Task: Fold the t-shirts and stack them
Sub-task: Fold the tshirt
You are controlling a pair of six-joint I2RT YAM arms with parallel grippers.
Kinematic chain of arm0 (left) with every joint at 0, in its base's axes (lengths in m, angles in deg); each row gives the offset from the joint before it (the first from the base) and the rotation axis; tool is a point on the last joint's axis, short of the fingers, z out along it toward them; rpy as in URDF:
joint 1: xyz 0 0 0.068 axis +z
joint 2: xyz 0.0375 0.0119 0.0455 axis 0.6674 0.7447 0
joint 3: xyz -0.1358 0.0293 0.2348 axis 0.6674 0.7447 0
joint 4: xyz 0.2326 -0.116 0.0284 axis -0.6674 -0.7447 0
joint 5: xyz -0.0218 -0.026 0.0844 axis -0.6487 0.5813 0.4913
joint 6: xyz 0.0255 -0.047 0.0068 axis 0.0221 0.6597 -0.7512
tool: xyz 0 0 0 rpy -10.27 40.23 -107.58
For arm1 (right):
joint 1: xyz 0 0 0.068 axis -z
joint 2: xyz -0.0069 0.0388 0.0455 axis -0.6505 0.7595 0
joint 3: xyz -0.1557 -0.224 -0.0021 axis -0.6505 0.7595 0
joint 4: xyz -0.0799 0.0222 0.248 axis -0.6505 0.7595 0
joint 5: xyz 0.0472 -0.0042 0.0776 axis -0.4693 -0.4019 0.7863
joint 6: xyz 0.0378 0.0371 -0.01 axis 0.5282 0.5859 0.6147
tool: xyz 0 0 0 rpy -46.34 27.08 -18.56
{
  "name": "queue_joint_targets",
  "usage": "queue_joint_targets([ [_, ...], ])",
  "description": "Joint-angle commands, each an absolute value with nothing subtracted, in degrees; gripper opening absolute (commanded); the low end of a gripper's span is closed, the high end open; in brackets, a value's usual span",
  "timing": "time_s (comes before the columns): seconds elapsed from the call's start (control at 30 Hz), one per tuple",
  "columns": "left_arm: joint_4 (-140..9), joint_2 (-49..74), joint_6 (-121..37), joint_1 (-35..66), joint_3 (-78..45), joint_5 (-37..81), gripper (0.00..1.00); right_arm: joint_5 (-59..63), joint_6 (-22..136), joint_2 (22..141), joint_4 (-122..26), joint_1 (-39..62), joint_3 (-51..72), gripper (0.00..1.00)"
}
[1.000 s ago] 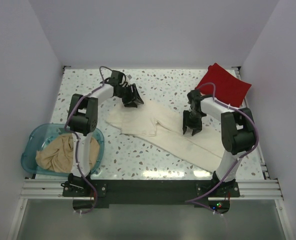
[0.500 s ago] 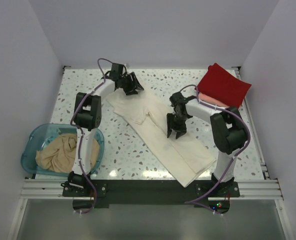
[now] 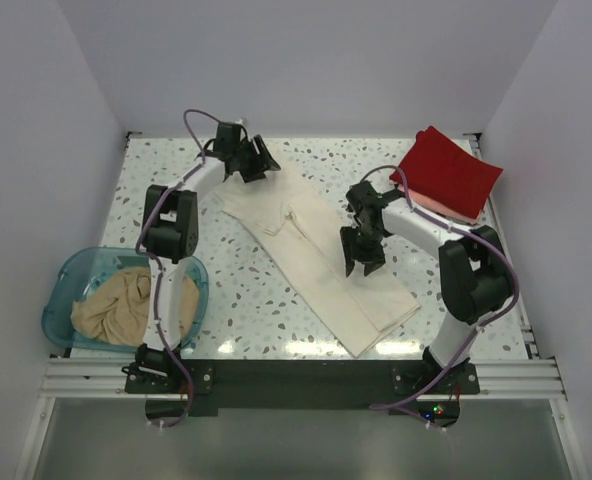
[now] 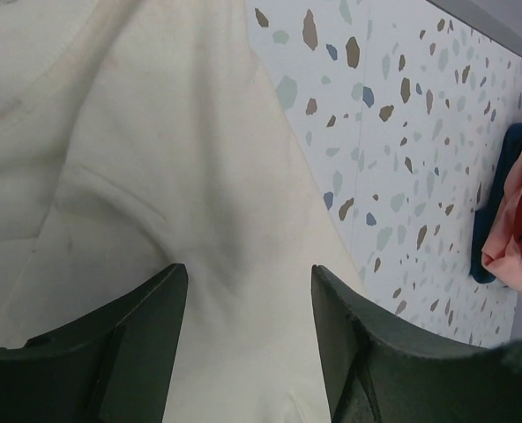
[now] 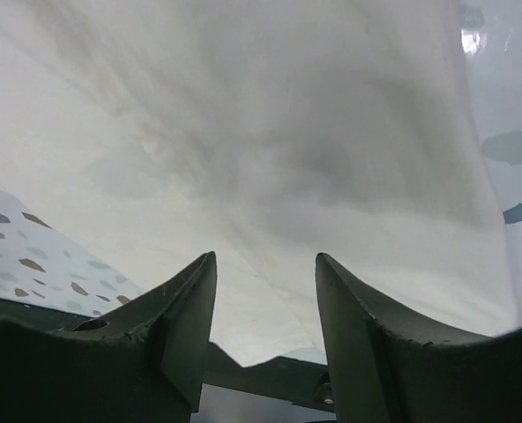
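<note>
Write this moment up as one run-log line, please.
cream shirt: folded lengthwise | left gripper: open at its far end | right gripper: open over its middle | red shirt: folded

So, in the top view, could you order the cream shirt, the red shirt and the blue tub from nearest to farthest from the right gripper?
From the right gripper:
1. cream shirt, directly under it, mid-table.
2. red shirt, far right corner.
3. blue tub, near left edge.
</note>
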State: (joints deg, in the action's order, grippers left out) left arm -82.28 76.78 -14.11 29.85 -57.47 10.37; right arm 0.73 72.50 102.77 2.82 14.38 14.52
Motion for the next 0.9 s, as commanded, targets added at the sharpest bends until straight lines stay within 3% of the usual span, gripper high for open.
queue_joint_targets([
  [0.0, -81.8, 66.4, -14.8, 29.7, -52.3, 10.9, 0.63, -1.2, 68.3, 99.6, 3.5, 14.5, 19.1, 0.53],
  [0.23, -84.1, 57.1, -14.4, 29.2, -36.8, 9.7, 0.64, -1.2, 68.6, 100.3, -0.2, 14.5, 24.5, 0.48],
  [0.6, -84.7, 61.7, -17.3, 29.2, -25.9, 9.8, 0.64, 6.7, 74.0, 104.6, -8.1, 13.3, 30.1, 0.48],
  [0.87, -84.1, 68.9, -20.5, 29.2, -32.6, 11.0, 0.64, 10.5, 82.9, 107.0, -13.9, 4.1, 32.2, 0.47],
])
